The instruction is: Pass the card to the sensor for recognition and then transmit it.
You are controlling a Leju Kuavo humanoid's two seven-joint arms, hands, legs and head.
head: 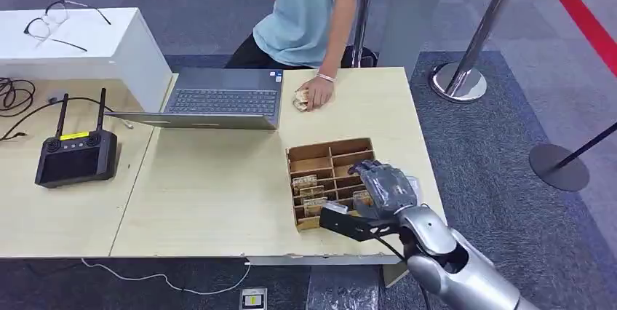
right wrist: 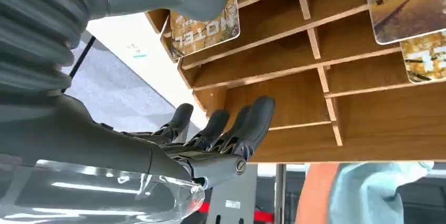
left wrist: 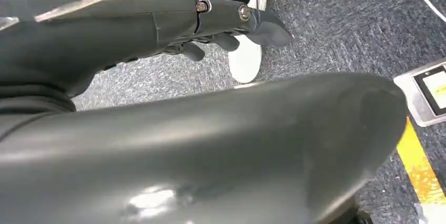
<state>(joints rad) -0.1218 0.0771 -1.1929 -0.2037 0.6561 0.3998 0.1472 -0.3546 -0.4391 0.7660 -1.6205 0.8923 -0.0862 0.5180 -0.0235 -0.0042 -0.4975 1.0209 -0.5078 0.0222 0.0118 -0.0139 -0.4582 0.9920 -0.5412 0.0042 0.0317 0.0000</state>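
The card point(right wrist: 205, 24) by the thumb reads "MOTEL", shown inverted.

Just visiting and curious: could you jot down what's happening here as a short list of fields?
Right hand: over the wooden card box, fingers apart, thumb beside a hotel card
Left hand: hanging down near the floor, holding nothing
Card box: slotted, several cards standing in it
Person's hand: resting on the table beside a laptop
Also on table: black controller
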